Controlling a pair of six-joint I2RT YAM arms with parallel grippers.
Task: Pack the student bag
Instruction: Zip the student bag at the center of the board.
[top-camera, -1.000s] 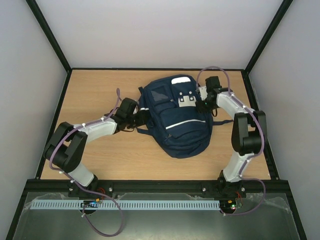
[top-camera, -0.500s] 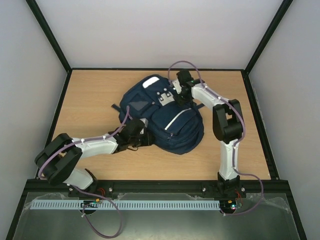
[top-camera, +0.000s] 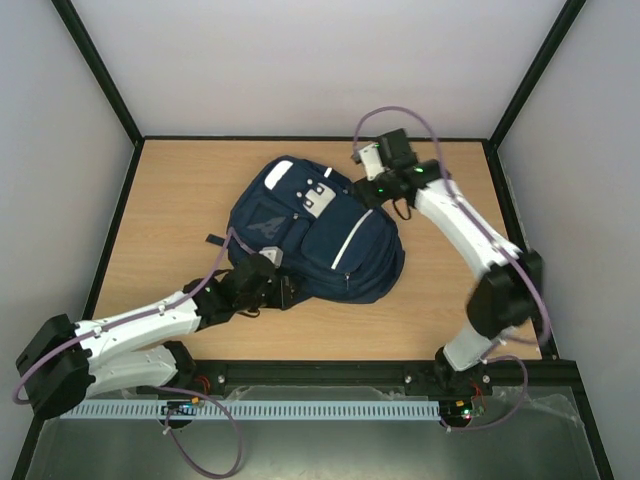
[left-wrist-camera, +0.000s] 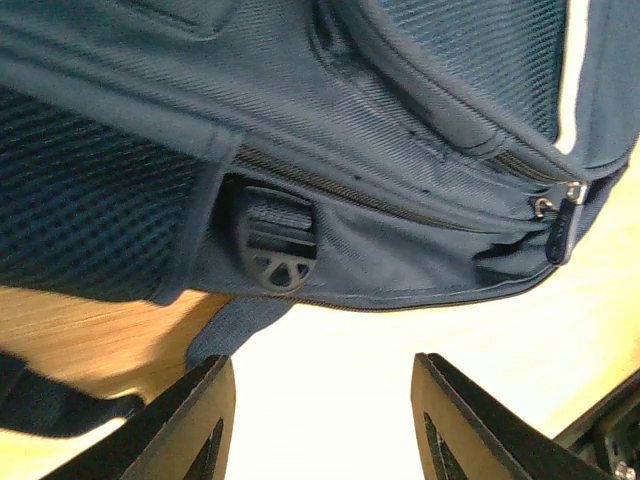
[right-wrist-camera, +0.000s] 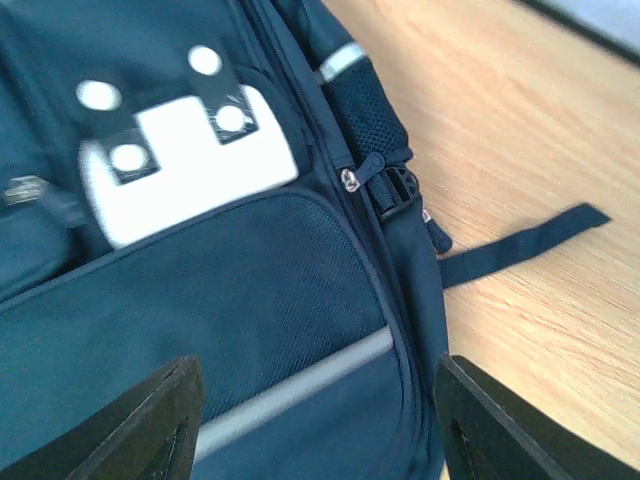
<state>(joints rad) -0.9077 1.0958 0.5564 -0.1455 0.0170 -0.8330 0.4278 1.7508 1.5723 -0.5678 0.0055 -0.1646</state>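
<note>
Shifted left since before, the backpack (top-camera: 315, 235) sits between our left gripper (left-wrist-camera: 320, 365) and right gripper (right-wrist-camera: 317, 368); only wrist views show both jaws released, empty.

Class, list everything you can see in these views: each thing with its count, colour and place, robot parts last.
student bag: one, navy blue with white patches and strips, lying mid-table.
loose straps: at least two, navy, trailing from the bag's sides, flat on the wood.
buckles: two, black, on the bag's edge, one by each gripper.
table: one, light wood, under everything.
left gripper: one, black fingers, open, at the bag's near-left edge.
right gripper: one, black fingers, open, above the bag's far-right side.
</note>
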